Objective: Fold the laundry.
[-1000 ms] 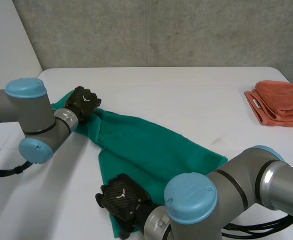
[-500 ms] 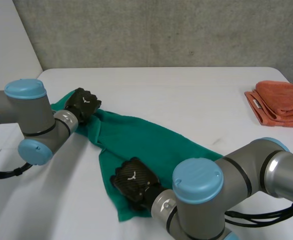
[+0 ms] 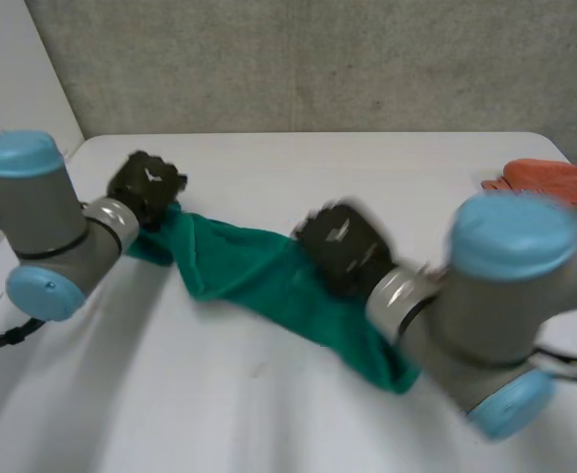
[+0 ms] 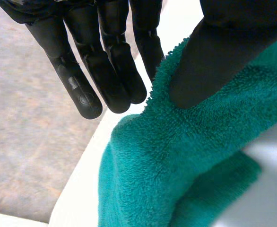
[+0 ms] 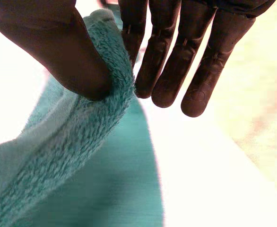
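towel (image 3: pixel 259 278) pinched by my left hand (image 3: pixel 146 187), upper left, and right hand (image 3: pixel 343 246), mid-frame; i'd level both before laying the fold flat.

Left arm (image 3: pixel 34 212), right arm (image 3: pixel 500 296): grey joints, light-blue round caps. Left hand (image 3: pixel 146 185), right hand (image 3: pixel 343 246): matte black, silver wrist ring behind fingers.

Cannot make out more of the orange cloth (image 3: pixel 544 175) than a strip past the cap of the right arm (image 3: pixel 476 335). Loses the near end of the green towel (image 3: pixel 259 271) under that arm.
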Robot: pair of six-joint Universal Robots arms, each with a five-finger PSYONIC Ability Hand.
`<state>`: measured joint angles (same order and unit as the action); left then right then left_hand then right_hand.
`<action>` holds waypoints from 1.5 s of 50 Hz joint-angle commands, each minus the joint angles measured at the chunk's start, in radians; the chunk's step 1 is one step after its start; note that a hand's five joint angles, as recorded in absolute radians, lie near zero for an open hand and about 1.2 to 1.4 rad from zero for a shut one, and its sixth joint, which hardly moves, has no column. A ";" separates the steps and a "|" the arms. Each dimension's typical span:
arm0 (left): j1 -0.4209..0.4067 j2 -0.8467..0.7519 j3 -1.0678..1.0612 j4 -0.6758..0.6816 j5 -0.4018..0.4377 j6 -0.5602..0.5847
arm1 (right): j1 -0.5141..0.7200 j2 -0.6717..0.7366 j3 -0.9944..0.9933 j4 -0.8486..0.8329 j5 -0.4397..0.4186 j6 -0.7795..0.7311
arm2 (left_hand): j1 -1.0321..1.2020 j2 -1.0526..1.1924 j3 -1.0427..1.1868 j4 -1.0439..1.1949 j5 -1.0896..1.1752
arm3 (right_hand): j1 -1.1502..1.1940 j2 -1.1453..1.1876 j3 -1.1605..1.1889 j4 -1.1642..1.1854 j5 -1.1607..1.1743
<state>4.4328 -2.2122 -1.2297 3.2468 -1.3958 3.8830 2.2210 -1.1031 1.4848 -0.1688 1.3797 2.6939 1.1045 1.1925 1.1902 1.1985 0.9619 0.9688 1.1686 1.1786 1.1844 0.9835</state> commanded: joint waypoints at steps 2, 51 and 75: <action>-0.013 0.300 -0.094 -0.030 -0.083 -0.377 | -0.223 -0.218 -0.130 0.202 0.033 -0.072 | 0.292 0.204 0.206 0.198 0.260 | 0.428 0.228 0.218 0.212 0.238; -0.204 0.341 -0.296 0.277 -0.295 -0.310 | -0.285 -0.058 -0.270 0.017 0.070 -0.229 | 0.269 0.181 0.183 0.175 0.237 | 0.428 0.228 0.218 0.212 0.238; -0.221 0.499 -0.582 -0.027 -0.278 -0.324 | -0.441 -0.179 0.275 0.084 -0.082 -0.335 | -0.779 -0.867 -0.865 -0.873 -0.811 | -0.502 -0.702 -0.712 -0.718 -0.691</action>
<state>4.1423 -1.7946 -1.8426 3.2733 -1.6840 3.5579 1.8015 -1.2263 1.7580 -0.0583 1.2981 2.2839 0.3466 0.3453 0.3483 0.3384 0.1612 0.5293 0.6162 0.6407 0.6436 0.4660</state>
